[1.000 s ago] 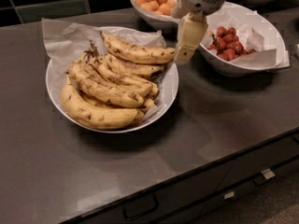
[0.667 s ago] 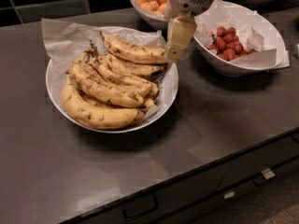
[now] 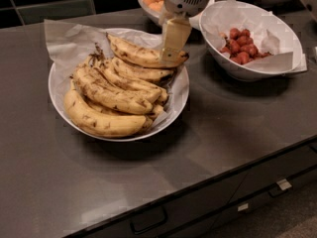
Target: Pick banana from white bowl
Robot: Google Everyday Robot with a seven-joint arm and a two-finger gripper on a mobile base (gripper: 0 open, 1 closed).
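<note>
The banana (image 3: 134, 53) is long, slim and freckled. It lies across the top of the pile at the back of the white bowl (image 3: 181, 95), with its dark tip pointing right. The bowl is wide, shallow and lined with crinkled white paper. My gripper (image 3: 174, 43) hangs from above, over the banana's right end near the dark tip, still well above it. A bunch of bananas joined at a dark stem (image 3: 116, 83) and a fat, paler banana (image 3: 101, 118) fill the rest of the bowl.
A deeper white bowl of red berries (image 3: 257, 33) stands to the right of the gripper. A bowl of orange fruits (image 3: 153, 1) stands behind it. The dark counter's front edge, with drawers (image 3: 208, 207) below, runs along the bottom right.
My gripper has moved left, from between the two bowls to above the right end of the top banana. The bananas have not moved.
</note>
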